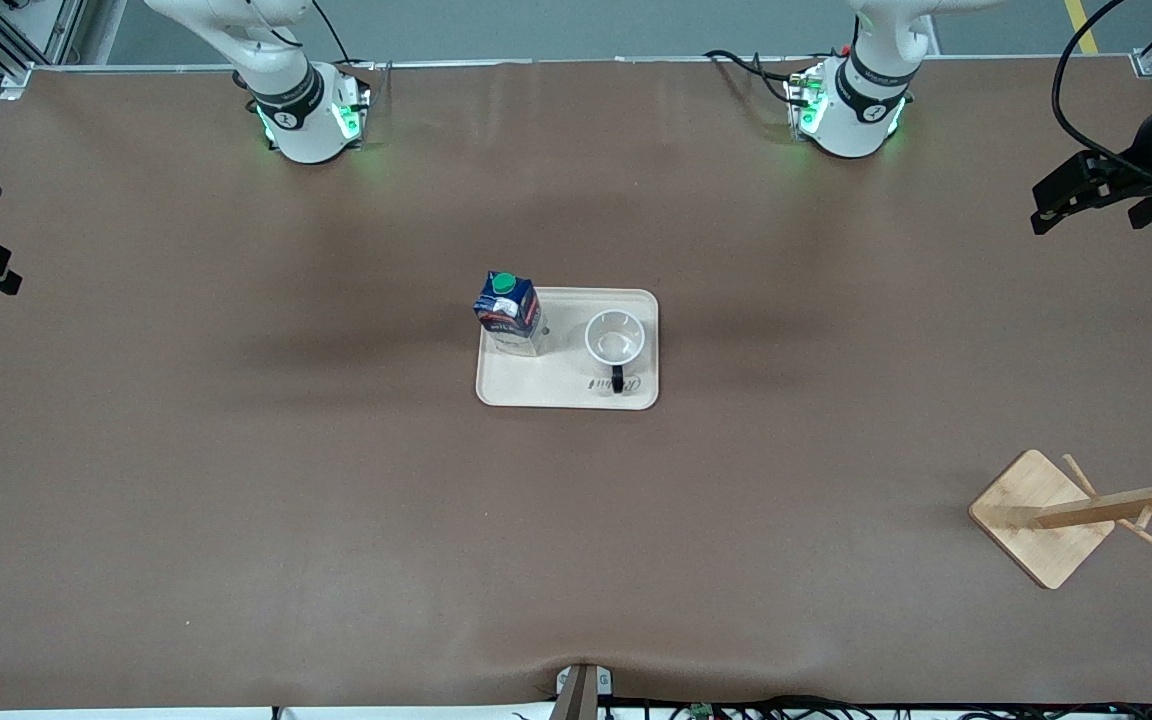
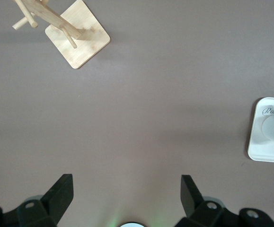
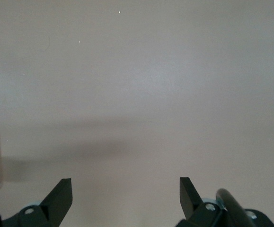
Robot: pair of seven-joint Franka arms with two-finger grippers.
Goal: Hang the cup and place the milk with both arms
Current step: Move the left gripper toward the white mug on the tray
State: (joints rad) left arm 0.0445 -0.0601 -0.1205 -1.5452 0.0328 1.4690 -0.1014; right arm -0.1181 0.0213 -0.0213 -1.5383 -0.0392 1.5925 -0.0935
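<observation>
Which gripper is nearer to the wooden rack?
Left. The left gripper hangs open at the rack's end of the table; the right gripper, also open, waits at the other end.

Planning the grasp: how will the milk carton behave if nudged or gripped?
The milk carton stands tall on a narrow base on the tray, so a high push probably tips it. Its flat sides look easy to grip, though they may dent.

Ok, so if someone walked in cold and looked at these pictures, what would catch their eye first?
Probably the cream rectangular tray at the middle of the brown table, carrying an upright dark blue milk carton with a green cap and a white mug with a black handle beside it. Next, the wooden peg rack on a square base, toward the left arm's end. The left gripper and right gripper hang open above bare tabletop.
</observation>
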